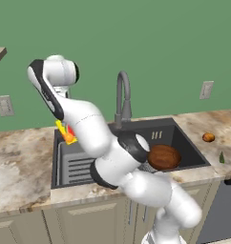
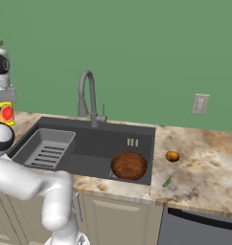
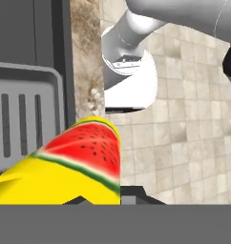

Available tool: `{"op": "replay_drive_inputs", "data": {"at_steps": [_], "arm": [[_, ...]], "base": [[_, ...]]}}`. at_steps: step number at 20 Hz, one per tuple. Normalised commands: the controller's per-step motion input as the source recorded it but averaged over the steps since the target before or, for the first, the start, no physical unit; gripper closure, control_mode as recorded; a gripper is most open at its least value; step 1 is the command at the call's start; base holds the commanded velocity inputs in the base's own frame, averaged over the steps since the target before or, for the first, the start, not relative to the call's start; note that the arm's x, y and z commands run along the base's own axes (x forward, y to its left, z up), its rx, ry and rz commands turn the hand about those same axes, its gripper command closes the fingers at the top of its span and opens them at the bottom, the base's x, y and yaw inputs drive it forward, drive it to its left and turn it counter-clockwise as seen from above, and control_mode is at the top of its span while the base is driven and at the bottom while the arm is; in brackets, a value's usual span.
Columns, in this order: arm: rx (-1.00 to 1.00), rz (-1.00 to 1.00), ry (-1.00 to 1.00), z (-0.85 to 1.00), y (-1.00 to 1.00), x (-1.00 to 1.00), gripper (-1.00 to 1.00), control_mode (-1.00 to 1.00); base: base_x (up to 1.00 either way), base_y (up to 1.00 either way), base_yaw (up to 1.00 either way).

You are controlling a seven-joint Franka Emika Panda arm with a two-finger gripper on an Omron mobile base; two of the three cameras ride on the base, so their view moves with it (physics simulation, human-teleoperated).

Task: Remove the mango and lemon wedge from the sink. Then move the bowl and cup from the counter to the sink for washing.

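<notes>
My gripper (image 1: pixel 64 127) is shut on the yellow cup (image 1: pixel 68 134), which carries a watermelon print (image 3: pixel 86 147). It hangs above the left end of the dark sink (image 1: pixel 185 139), over the slotted tray (image 1: pixel 72 164). From the right base view the cup (image 2: pixel 6 113) hangs under the hand at the far left. The reddish-brown bowl (image 1: pixel 163 157) lies in the sink's right half (image 2: pixel 129 165). The mango (image 1: pixel 208 137) (image 2: pixel 172 156) rests on the counter (image 1: pixel 17 167) right of the sink. In front of it lies the green lemon wedge (image 1: pixel 222 157) (image 2: pixel 167 181).
A grey gooseneck faucet (image 1: pixel 122 95) (image 2: pixel 87 93) stands behind the sink's middle. Wall outlets (image 1: pixel 206 89) (image 2: pixel 200 104) sit on the green wall. The arm's elbow (image 1: pixel 117 162) crosses over the sink's front edge. A dark appliance front (image 2: pixel 199 229) sits under the counter at right.
</notes>
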Motion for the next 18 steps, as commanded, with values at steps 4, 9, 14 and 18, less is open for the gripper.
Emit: {"op": "replay_drive_inputs", "data": {"at_steps": [4, 9, 14, 18], "arm": [[0.05, 0.04, -0.09, 0.07, -0.48, -0.18, 1.00, -1.00], [0.10, 0.10, -0.14, 0.03, -0.42, -0.23, 1.00, -1.00], [0.13, 0.12, -0.16, 0.04, -0.38, -0.30, 1.00, -1.00], [0.11, 0.13, -0.13, 0.06, -0.39, -0.27, 1.00, -1.00]], "base": [[0.00, 0.00, 0.00], [0.00, 0.00, 0.00], [0.00, 0.00, 0.00], [0.00, 0.00, 0.00]]}}
